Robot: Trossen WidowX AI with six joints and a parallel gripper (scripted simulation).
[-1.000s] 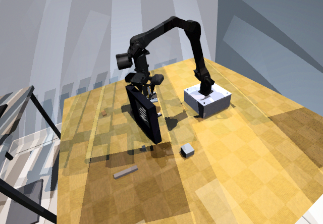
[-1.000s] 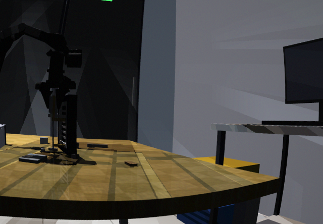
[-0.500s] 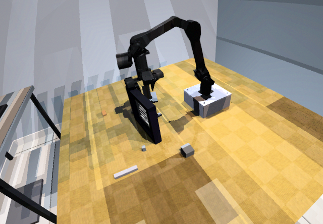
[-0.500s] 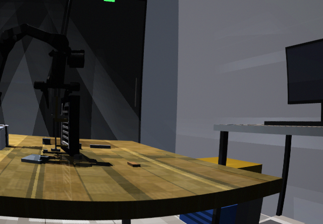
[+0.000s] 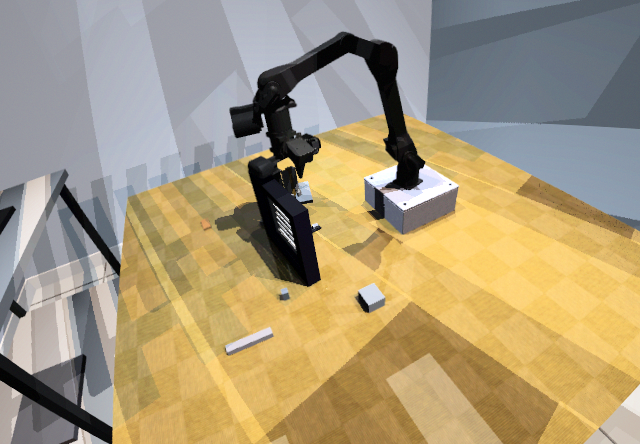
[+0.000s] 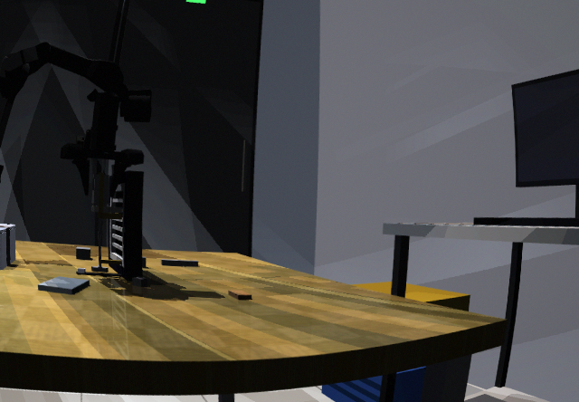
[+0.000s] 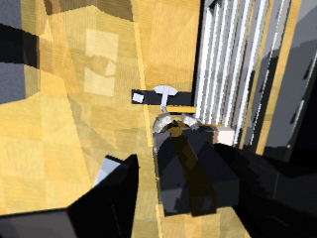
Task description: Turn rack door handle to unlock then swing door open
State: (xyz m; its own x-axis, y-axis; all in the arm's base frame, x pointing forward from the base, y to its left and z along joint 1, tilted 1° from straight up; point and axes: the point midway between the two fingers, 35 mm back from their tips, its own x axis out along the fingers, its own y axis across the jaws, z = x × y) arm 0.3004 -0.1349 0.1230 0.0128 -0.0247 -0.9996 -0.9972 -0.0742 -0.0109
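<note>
- The gripper (image 5: pixel 290 173) (image 6: pixel 100 190) (image 7: pixel 175 154) has its fingers spread, and it is pinching nothing.
- The dark upright handle (image 5: pixel 291 181) (image 6: pixel 100 185) (image 7: pixel 185 174) is in the lower middle of the wrist view, between these fingers; the left-hand finger of that view stands apart from it. On the right I cannot tell if there is touching.
- The slatted panel (image 5: pixel 310 243) (image 6: pixel 133 220) (image 7: pixel 245 64) stands upright just beside the handle, at the upper right of the wrist view. Its opening angle I cannot tell.
- On the black cabinets (image 6: pixel 196 108), two green bars show near the top of the exterior view.
- In the top view, a grey cube (image 5: pixel 371 297) (image 6: pixel 83 253) and a pale bar (image 5: pixel 249 341) (image 6: pixel 179 263) lie below the panel, apart from it.
- The flat block (image 5: pixel 303 192) (image 6: pixel 63 284) (image 7: pixel 106 171) lies near the handle, inside the table edge (image 6: pixel 233 377).
</note>
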